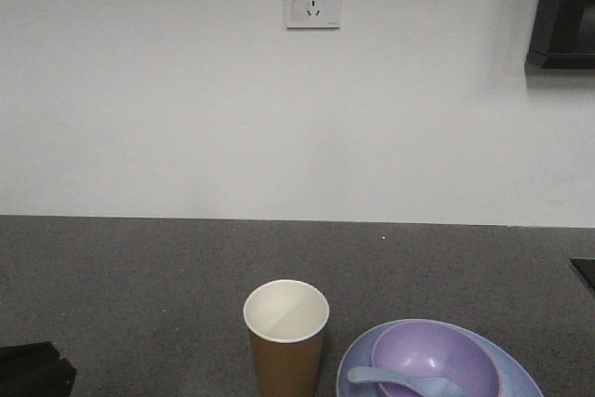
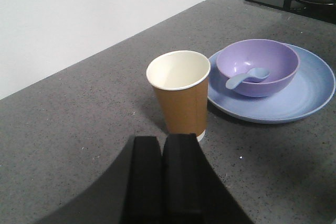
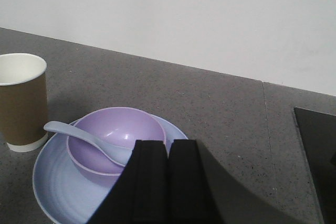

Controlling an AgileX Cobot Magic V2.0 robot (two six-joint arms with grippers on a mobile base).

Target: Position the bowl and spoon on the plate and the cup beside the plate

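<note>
Spoon (image 2: 245, 77) in bowl (image 2: 258, 66), bowl on plate (image 2: 310, 95), cup (image 2: 180, 93) upright just beside plate on table (image 2: 63, 129), left tool (image 2: 164, 174) and right tool (image 3: 167, 179) both closed, empty.

The left gripper (image 2: 161, 174) shows in its wrist view as two black fingers (image 2: 145, 177) pressed side by side with only a thin seam between them, holding nothing. The right gripper (image 3: 168, 179) looks the same in its own view: black fingers (image 3: 185, 182) together, empty, pointing forward and slightly down.
</note>
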